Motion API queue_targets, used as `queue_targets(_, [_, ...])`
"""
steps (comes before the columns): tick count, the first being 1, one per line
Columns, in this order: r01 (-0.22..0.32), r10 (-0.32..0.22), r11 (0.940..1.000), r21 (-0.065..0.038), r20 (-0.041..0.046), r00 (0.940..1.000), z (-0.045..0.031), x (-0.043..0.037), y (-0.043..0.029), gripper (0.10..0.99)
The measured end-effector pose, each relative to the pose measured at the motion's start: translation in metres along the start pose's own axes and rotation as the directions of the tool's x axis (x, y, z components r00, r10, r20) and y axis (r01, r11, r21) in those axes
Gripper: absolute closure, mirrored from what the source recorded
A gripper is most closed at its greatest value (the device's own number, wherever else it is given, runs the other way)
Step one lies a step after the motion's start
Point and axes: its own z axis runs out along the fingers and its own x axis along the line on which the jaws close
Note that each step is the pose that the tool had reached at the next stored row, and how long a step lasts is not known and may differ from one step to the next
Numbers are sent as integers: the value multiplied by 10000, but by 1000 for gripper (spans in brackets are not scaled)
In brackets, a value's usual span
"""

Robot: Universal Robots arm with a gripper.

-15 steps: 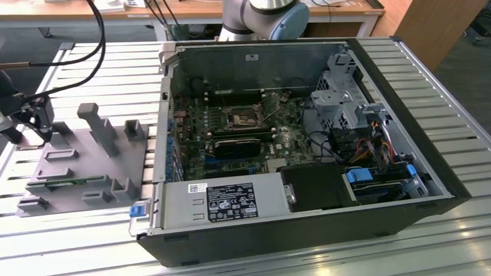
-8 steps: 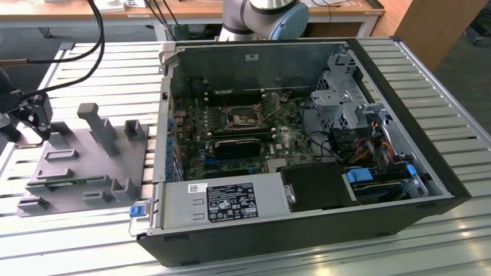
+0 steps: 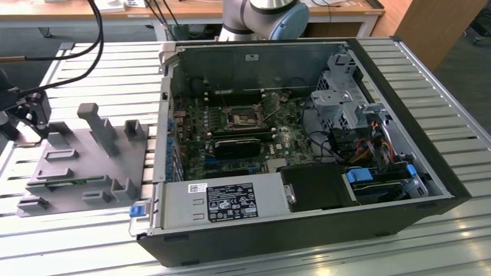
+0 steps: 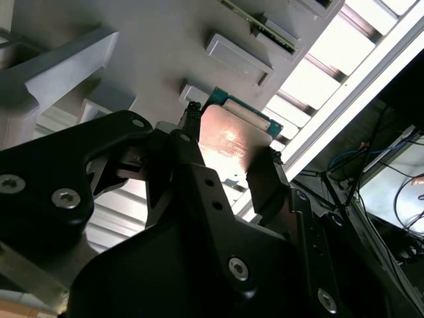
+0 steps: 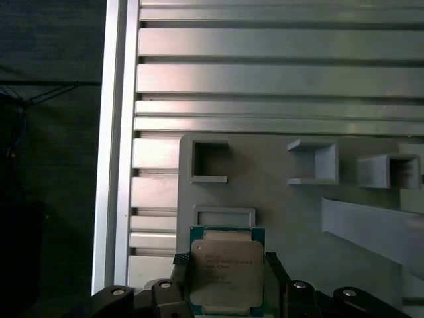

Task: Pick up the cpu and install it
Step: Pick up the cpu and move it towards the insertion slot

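Note:
The cpu [image 5: 226,275], a flat square chip with a silver-grey top and green rim, sits between my gripper's [image 5: 226,261] two black fingers [image 5: 180,266], which press on its opposite sides. From below, in the second wrist view, the cpu's [image 4: 232,142] coppery underside shows clear of the grey fixture tray [image 4: 165,46], so it hangs lifted in the gripper [image 4: 232,136]. In the exterior view the gripper [image 3: 34,115] stands at the far left over the tray's [image 3: 77,167] back edge. The empty CPU socket [image 3: 244,118] lies on the motherboard inside the open computer case [image 3: 307,144].
The tray carries several raised pockets [image 5: 211,159] and upright posts [image 3: 100,129]. A black heatsink block [image 3: 241,146] sits below the socket, with cables and a drive cage [image 3: 345,98] to the exterior view's right. Black cables [image 3: 84,52] hang above the ribbed aluminium table [image 3: 100,236].

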Motion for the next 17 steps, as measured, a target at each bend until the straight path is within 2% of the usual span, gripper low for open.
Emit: queue_targets(17, [0, 0, 10000, 1, -1, 10000, -93, 3, 8, 553])
